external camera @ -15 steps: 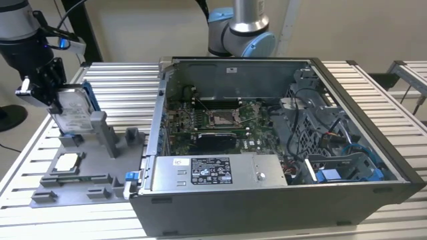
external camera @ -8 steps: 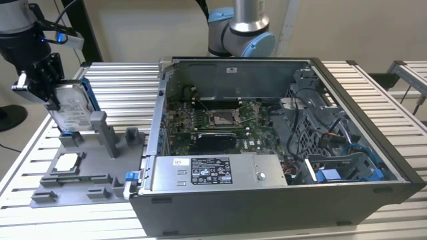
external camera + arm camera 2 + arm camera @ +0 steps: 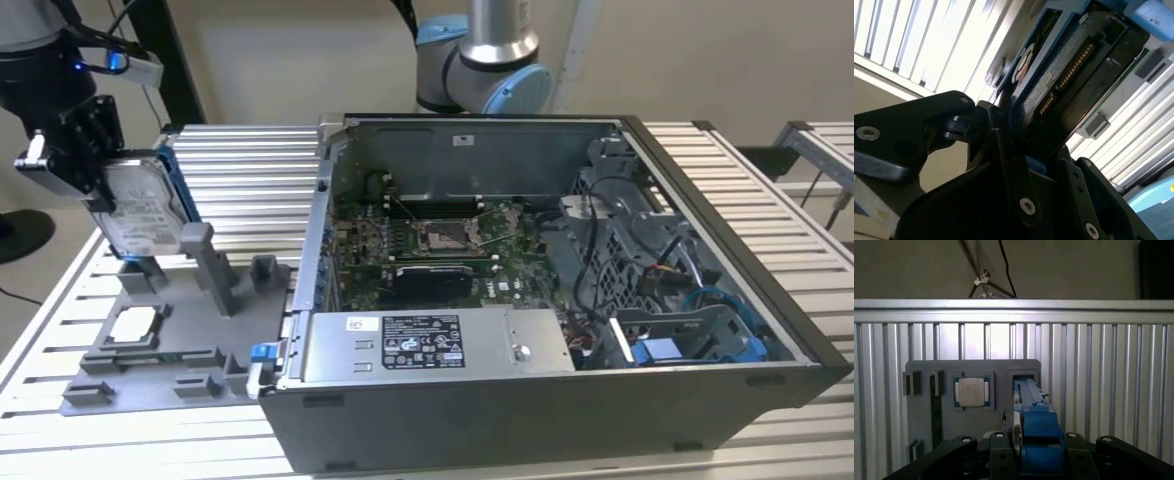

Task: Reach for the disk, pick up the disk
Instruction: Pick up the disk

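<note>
The disk [image 3: 143, 208], a silver-grey drive with a white label in a blue frame, stands on edge over a slot at the far end of the grey fixture [image 3: 167, 345], at the exterior view's left. My gripper [image 3: 110, 172] comes down on its upper edge and is shut on it. In the first wrist view the disk's blue frame [image 3: 1038, 427] sits squeezed between the black fingers [image 3: 999, 455] of the gripper [image 3: 1036, 442]. The second wrist view shows the disk's underside [image 3: 1064, 75] clamped in the gripper [image 3: 1014, 150]. Whether the disk still rests in the slot is unclear.
A small square silver chip [image 3: 134, 325] lies in the fixture, seen too in the first wrist view as the chip [image 3: 971, 391]. An open computer case [image 3: 561, 400] with a labelled power-supply box [image 3: 427, 345] stands at the exterior view's right. Everything rests on a slatted metal table [image 3: 254, 170].
</note>
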Controlling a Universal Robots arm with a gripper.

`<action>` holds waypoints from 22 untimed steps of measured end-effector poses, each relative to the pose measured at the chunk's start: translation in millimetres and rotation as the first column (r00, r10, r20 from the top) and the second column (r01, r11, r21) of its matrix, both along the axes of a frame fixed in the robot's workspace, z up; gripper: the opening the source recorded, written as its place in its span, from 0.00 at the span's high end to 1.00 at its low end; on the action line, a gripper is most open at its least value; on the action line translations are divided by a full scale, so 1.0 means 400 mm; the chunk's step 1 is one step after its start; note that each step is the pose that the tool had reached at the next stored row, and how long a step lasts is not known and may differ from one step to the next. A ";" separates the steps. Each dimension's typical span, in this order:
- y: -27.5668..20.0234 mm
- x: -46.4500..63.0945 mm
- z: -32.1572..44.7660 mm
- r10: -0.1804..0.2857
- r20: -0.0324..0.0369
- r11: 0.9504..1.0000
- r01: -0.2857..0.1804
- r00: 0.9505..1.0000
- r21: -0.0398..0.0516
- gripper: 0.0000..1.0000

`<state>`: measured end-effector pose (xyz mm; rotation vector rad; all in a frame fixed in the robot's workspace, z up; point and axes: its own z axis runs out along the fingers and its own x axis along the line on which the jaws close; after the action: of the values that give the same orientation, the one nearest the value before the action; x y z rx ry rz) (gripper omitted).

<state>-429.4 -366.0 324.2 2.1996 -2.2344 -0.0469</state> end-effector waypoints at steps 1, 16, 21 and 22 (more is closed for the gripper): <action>0.000 0.000 0.004 0.000 0.000 1.000 0.000 1.000 0.000 1.00; 0.000 0.000 0.062 0.000 0.000 1.000 0.000 1.000 0.000 1.00; 0.000 0.000 0.081 0.000 0.000 1.000 0.000 1.000 0.000 1.00; 0.000 0.000 0.084 0.000 0.000 1.000 0.000 1.000 0.000 1.00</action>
<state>-429.4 -366.0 358.0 2.1997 -2.2344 -0.0469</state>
